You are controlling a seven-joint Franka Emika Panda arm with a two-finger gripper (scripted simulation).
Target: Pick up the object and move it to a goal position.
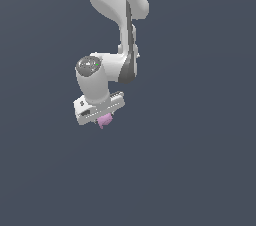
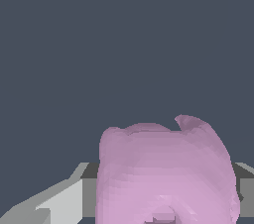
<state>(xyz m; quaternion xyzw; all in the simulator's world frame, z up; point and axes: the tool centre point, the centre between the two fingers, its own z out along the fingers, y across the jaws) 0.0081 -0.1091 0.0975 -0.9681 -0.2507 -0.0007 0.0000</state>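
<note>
Where pincer (image 1: 103,118) grips, object (image 1: 104,120) alone.

Just a flat slate-blue ground (image 1: 200,180) filling the whole exterior view, same even shade edge to edge. Same plain blue-grey across the wrist view too. Hard to say whether floor or counter, or where surface ends and backdrop starts.

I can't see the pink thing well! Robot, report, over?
Gripper shut on pink lumpy object. Object up close in the wrist view, filling the space between the fingers. Nothing seen in the way.
</note>
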